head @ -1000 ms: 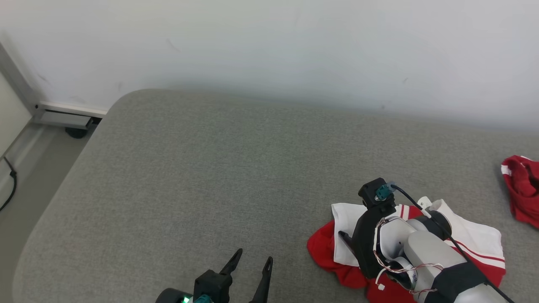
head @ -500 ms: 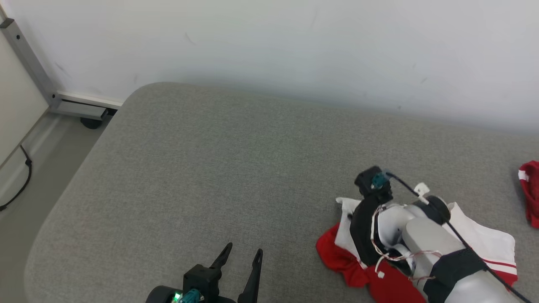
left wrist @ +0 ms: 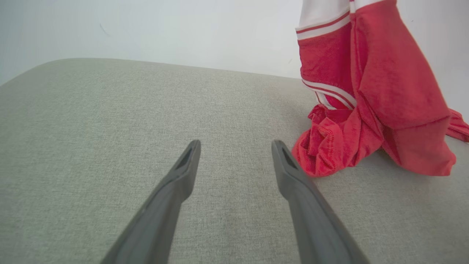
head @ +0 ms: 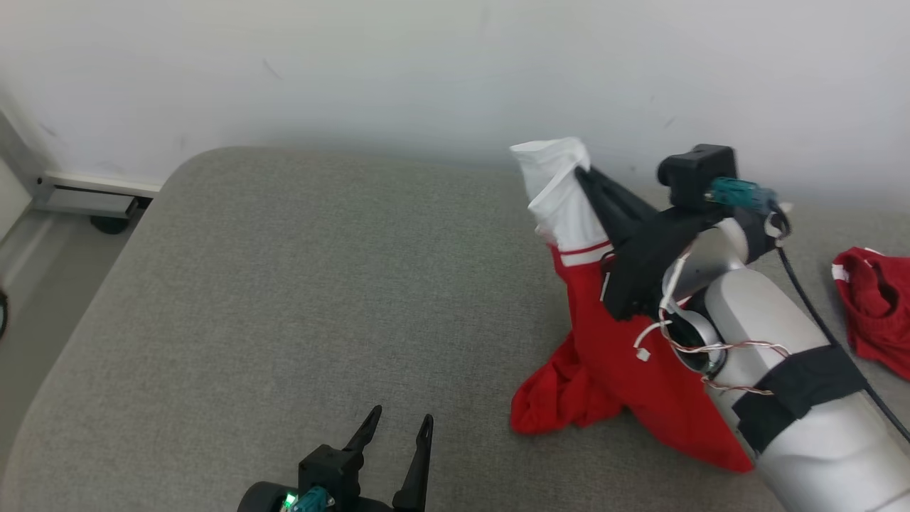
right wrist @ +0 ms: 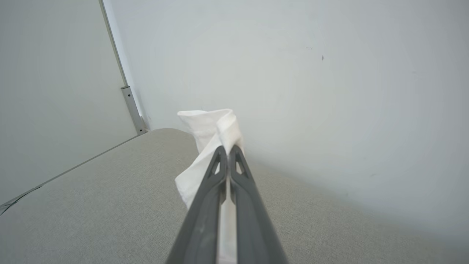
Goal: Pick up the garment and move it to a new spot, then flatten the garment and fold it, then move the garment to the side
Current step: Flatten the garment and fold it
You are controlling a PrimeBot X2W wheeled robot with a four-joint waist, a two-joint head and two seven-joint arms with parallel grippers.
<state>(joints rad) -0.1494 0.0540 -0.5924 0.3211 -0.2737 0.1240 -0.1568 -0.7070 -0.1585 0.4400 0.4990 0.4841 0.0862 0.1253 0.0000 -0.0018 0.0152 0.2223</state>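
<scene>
A red and white garment [head: 611, 341] hangs from the robot's right claw [head: 581, 173], which is raised above a gray padded surface [head: 320, 284] in front of a pale wall [head: 355, 71]. The claw's two dark fingers are pinched tight on a white fold at the garment's top, and a tuft of white cloth sticks out past their tips. Below the grip the cloth turns red with thin white stripes and drapes down to the surface, where its lower end rests in a crumpled heap on the right side. The left claw [head: 400, 416] sits low at the near edge, its fingers spread wide with nothing between them, near the heap but not touching it. A second red cloth [head: 871, 306] lies farther right, well apart.
</scene>
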